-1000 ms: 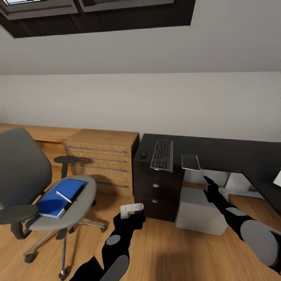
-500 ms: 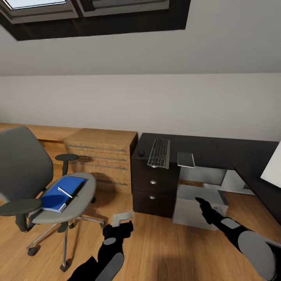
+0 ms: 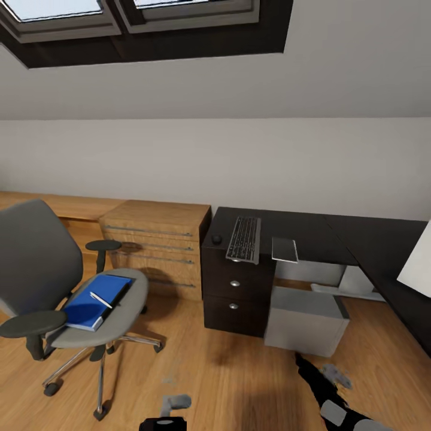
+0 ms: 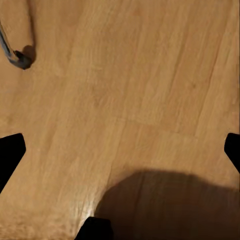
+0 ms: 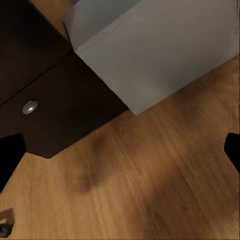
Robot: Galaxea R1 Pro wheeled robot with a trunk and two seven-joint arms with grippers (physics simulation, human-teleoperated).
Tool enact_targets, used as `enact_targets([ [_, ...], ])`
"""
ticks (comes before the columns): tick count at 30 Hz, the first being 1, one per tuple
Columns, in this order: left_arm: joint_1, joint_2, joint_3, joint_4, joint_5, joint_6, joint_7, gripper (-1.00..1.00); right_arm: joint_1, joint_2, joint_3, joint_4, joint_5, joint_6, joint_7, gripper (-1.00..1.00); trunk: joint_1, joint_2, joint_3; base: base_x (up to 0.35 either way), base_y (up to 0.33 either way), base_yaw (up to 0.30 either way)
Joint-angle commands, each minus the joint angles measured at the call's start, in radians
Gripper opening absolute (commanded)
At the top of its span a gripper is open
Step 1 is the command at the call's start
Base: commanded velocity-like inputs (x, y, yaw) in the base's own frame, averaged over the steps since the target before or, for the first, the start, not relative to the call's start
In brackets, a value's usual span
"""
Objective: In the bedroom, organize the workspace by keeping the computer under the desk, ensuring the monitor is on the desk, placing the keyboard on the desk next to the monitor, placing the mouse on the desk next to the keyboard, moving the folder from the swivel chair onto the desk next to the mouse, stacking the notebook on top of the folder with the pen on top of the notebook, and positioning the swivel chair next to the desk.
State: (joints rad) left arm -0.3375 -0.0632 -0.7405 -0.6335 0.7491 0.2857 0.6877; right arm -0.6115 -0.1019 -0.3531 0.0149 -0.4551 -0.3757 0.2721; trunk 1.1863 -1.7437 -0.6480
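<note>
The black L-shaped worktop [image 3: 311, 230] occupies the centre right of the head view, with the slim dark-keyed keyboard in a silvery frame [image 3: 244, 238] lying on its near left end and the small dark rounded mouse [image 3: 216, 239] just beside the keyboard, nearer the corner. A small thin grey rectangular object [image 3: 285, 249], probably the notebook, lies on the other side of the keyboard. The light grey boxy computer tower [image 3: 305, 320] stands on the oak floor beneath the worktop, beside the dark drawer unit with round silver knobs [image 3: 234, 297]. A pale corner of the monitor [image 3: 416, 262] enters at the right edge. At lower left, the grey upholstered swivel chair [image 3: 45, 281] carries the flat bright blue folder [image 3: 96, 301] on its seat, with the thin white pen [image 3: 100, 299] resting on the folder. The left hand [image 3: 173, 403] and right hand [image 3: 336, 375] hang low at the bottom edge; both wrist views show fingertips set wide apart, holding nothing. Judged step: folder transfer, not yet begun. The next move calls for approaching the chair and grasping the folder.
</note>
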Motion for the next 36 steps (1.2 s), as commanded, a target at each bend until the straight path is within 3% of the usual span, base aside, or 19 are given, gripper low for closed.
enact_targets([
  [1,-0.002,-0.008,-0.001,0.06,0.002,0.002,-0.067,1.0,0.036,0.029,-0.009,0.003,-0.001,-0.127,0.007,1.0,0.0,0.0,-0.001,0.0,0.0,0.0],
  [2,-0.002,-0.01,0.008,0.081,0.003,-0.001,-0.107,1.0,0.053,0.045,-0.009,0.003,-0.001,-0.18,0.006,1.0,0.0,0.0,-0.001,0.0,0.0,0.0],
  [4,-0.002,-0.011,0.024,0.101,0.004,-0.008,-0.137,1.0,0.063,0.055,-0.009,0.004,-0.001,-0.212,0.003,1.0,0.0,0.0,-0.001,0.0,0.0,0.0],
  [6,-0.002,-0.01,0.046,0.128,0.004,-0.019,-0.16,1.0,0.071,0.063,-0.009,0.004,-0.002,-0.232,-0.005,1.0,-0.004,0.007,0.003,0.0,0.0,0.0],
  [7,-0.002,-0.012,0.079,0.186,0.001,-0.042,-0.19,1.0,0.077,0.075,-0.009,0.005,-0.001,-0.248,-0.021,1.0,-0.008,0.014,0.006,0.0,0.0,0.0],
  [12,-0.002,-0.016,0.106,0.307,-0.006,-0.126,-0.288,1.0,0.085,0.112,-0.009,0.004,0.004,-0.264,-0.04,1.0,-0.027,0.049,0.021,0.0,0.0,0.0],
  [15,-0.002,-0.015,0.111,0.353,-0.002,-0.274,-0.338,1.0,0.097,0.119,0.006,0.003,0.061,-0.27,-0.044,1.0,-0.039,0.07,0.031,0.0,0.0,0.0],
  [19,-0.002,-0.015,0.112,0.392,-0.005,-0.344,-0.351,1.0,0.1,0.119,0.02,0.002,0.143,-0.271,-0.048,1.0,-0.054,0.098,0.043,0.0,0.0,0.0],
  [25,-0.002,-0.015,0.112,0.411,-0.008,-0.377,-0.354,1.0,0.103,0.122,0.027,0.003,0.2,-0.274,-0.05,1.0,-0.077,0.14,0.062,0.0,0.0,0.0],
  [29,-0.002,-0.015,0.112,0.413,-0.007,-0.38,-0.353,1.0,0.104,0.124,0.028,0.003,0.203,-0.273,-0.05,1.0,-0.092,0.168,0.075,-0.021,0.0,0.0],
  [36,-0.002,-0.015,0.113,0.417,-0.004,-0.382,-0.349,1.0,0.104,0.127,0.028,0.005,0.206,-0.273,-0.051,1.0,-0.119,0.217,0.095,-0.324,-0.031,0.084],
])
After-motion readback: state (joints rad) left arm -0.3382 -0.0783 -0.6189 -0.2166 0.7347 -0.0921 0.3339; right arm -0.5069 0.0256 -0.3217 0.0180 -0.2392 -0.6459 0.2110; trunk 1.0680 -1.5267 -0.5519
